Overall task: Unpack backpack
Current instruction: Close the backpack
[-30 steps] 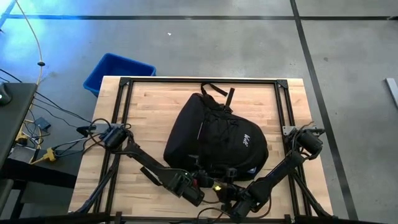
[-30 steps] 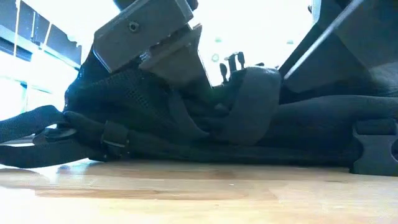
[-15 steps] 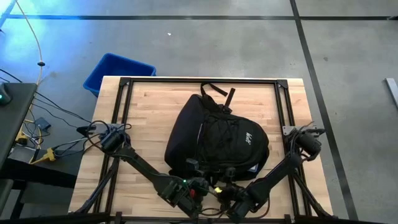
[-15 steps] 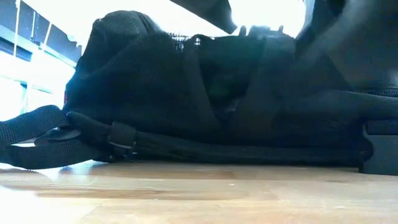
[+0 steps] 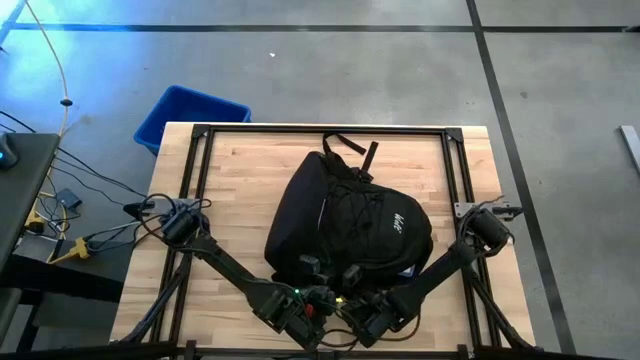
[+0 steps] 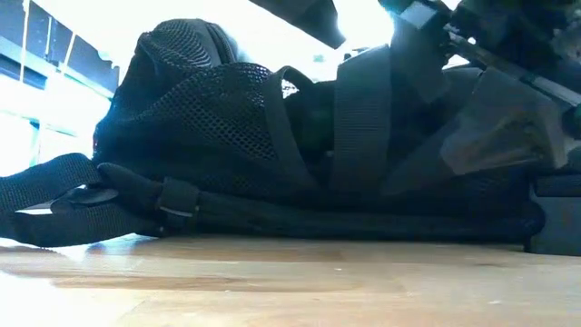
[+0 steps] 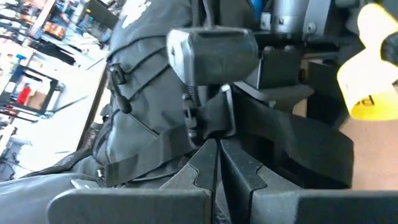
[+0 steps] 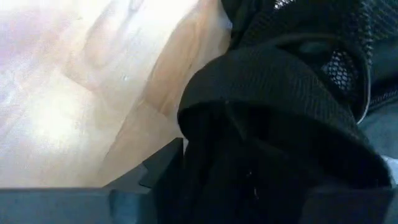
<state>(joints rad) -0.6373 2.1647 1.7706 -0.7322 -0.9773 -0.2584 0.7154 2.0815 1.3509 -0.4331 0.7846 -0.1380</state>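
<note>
The black backpack (image 5: 350,220) lies flat in the middle of the table, its mesh back and straps facing the low view (image 6: 200,136). Both grippers work at its near end. My left gripper (image 5: 322,288) (image 7: 217,152) is shut on a black strap. My right gripper (image 5: 352,290) (image 7: 208,115) stands close in front of it, open, pointing down at the same spot. A padded black strap (image 8: 267,106) fills the space between its fingers. In the low view a broad strap (image 6: 359,118) rises steeply from the pack. My left gripper pinches a strap (image 7: 208,127) at the backpack's near end between its two fingertips, coming in slanting down from the near left. The strap rises from the pack, which stays on the table. My right gripper has the padded strap between its fingers (image 8: 163,167); I cannot tell whether they touch it.
A blue bin (image 5: 190,115) stands on the floor beyond the table's far left corner. A black metal frame (image 5: 320,130) runs along the table's edges. Bare wood shows left and right of the backpack. Loose straps (image 6: 54,195) trail on the table at the pack's side.
My left gripper has gone up, out of the low view, and the strap that drooped in a loop now stands steeply above the pack. My right gripper has rolled about its own line and moved toward the table's left, close to the left gripper.
</note>
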